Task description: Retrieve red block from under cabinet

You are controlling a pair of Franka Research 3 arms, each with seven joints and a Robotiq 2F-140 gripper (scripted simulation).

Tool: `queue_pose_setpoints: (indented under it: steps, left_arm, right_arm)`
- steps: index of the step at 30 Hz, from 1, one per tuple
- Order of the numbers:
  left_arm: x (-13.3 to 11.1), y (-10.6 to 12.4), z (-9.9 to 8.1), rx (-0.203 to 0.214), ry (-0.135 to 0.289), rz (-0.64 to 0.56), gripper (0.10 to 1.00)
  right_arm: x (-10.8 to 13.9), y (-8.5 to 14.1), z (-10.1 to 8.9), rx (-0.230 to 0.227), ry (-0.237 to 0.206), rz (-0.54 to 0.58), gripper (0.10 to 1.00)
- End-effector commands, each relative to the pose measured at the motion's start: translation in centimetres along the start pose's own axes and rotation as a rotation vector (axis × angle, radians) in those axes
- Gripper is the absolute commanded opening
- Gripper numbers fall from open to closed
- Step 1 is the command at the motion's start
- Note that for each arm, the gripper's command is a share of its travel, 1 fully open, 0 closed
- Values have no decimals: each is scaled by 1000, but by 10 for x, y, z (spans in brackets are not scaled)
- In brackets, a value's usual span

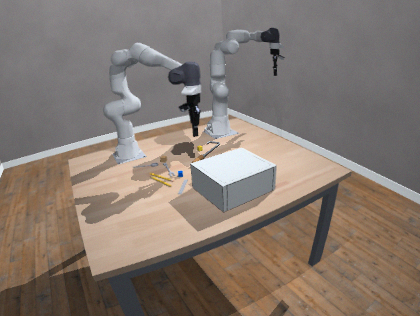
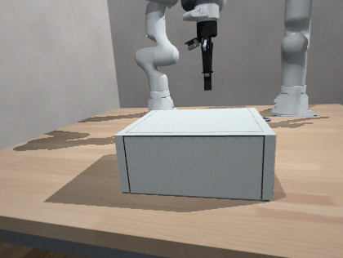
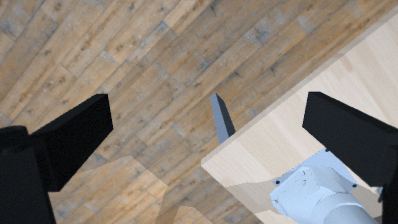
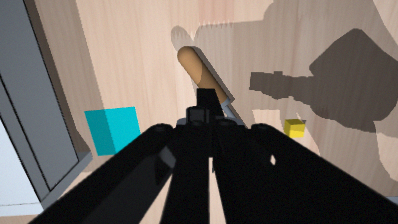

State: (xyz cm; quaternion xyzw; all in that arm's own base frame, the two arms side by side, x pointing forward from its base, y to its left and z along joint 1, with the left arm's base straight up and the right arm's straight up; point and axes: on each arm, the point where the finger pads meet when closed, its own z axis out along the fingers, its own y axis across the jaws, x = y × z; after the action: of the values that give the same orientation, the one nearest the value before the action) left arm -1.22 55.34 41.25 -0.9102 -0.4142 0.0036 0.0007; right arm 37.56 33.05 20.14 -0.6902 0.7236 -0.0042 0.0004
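Note:
The pale grey cabinet (image 1: 232,162) (image 2: 196,122) (image 4: 45,95) stands flat on the table. The teal square (image 4: 122,127) lies beside the cabinet in the right wrist view, its left part in shadow; the top and exterior views do not show it. The red block is not visible in any view, and the space under the cabinet is hidden. My right gripper (image 1: 195,134) (image 2: 207,88) (image 4: 205,103) is shut and empty, pointing down above the table behind the cabinet. My left gripper (image 1: 275,74) (image 3: 208,110) is open and empty, high up and far from the cabinet.
A wooden-handled tool (image 4: 200,72) and a yellow block (image 4: 294,128) (image 1: 200,148) lie beyond the teal square. A blue block (image 1: 180,174), yellow pencils (image 1: 161,180), a grey strip (image 1: 183,187) and a brown block (image 1: 163,158) lie left of the cabinet in the top view.

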Motion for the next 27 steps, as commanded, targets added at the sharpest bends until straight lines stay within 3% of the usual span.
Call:
queue_pose_setpoints:
  steps: [1, 27]
  left_arm:
    - [1, 0, 0, -4, 6, 49, 1000]
    - [1, 1, -1, -2, 4, 39, 1000]
  right_arm:
    - [-1, 2, -1, -9, -9, -57, 99]
    - [-1, 2, -1, -9, -9, -57, 99]
